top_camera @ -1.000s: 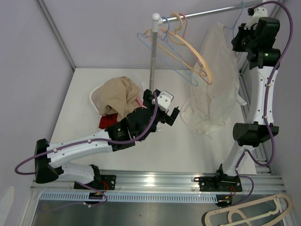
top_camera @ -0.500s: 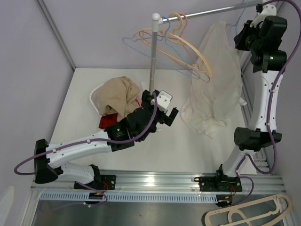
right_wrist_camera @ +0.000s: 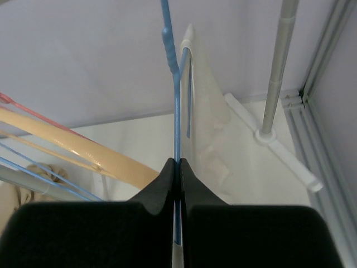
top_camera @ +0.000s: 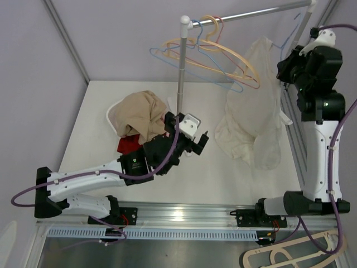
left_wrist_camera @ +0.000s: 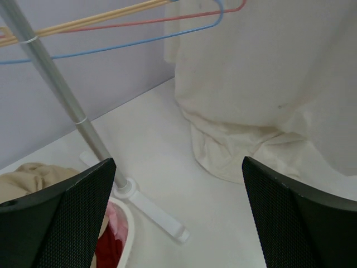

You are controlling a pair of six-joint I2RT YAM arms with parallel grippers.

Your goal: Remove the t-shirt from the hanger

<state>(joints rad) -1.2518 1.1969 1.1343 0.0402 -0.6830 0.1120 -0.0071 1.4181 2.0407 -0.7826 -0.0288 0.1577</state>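
The cream t-shirt (top_camera: 251, 114) hangs on a blue wire hanger (top_camera: 288, 34) at the right, and its hem bunches on the table. My right gripper (top_camera: 283, 66) is shut on the hanger's neck (right_wrist_camera: 177, 128), just above the shirt's collar (right_wrist_camera: 201, 95). The hook sits a little below the rail (top_camera: 251, 12). My left gripper (top_camera: 203, 139) is open and empty, well above the table left of the shirt. Its wrist view shows the shirt (left_wrist_camera: 251, 84) ahead between the open fingers (left_wrist_camera: 295, 223).
Several empty hangers (top_camera: 223, 56) hang and swing on the rail by the rack's pole (top_camera: 181, 72). The pole's white foot (left_wrist_camera: 150, 206) lies on the table. A white basket (top_camera: 111, 114) holds tan and red clothes. A second rack post (right_wrist_camera: 276, 72) stands at the right.
My right gripper has come up and nearer with the hanger, so the shirt hangs higher. The empty hangers have swung. My left gripper has shifted slightly.
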